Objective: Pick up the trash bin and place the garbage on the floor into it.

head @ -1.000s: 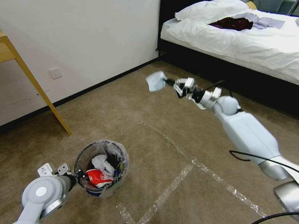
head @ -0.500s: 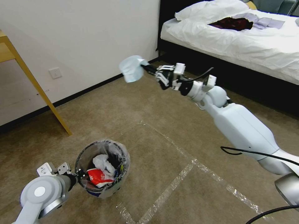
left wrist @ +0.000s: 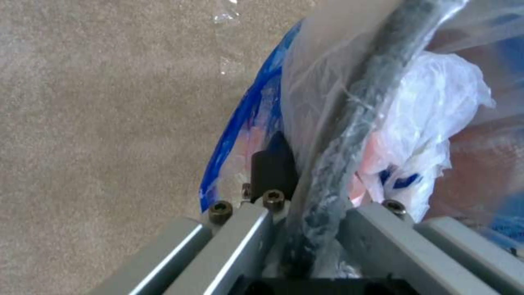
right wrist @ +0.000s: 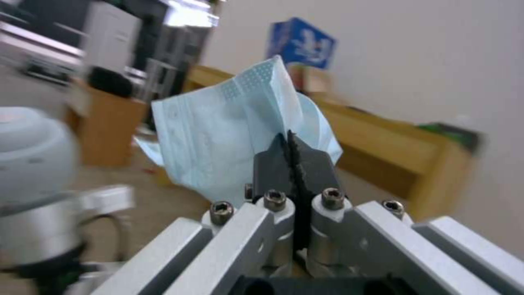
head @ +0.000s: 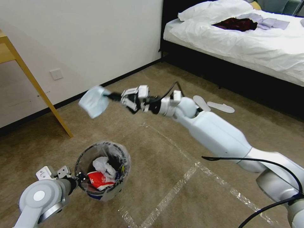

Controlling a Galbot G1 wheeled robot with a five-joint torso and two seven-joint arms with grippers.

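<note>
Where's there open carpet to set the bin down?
Bare floor lies between the trash bin and the tape lines, and toward the wall socket. It is crowded by the bed, where flat white pieces lie, and by the table leg.

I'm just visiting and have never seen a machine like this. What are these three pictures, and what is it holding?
It is a two-armed wheeled robot tidying a bedroom. The wide picture comes from its head camera. Its right gripper is shut on a pale blue paper face mask, held in the air above the beige carpet floor. Its left gripper is shut on the rim of a small round trash bin with a clear plastic liner, already holding wrappers and tissue. The other two pictures come from cameras on each wrist, looking along the fingers: one shows the bin's rim, one the mask.
</note>
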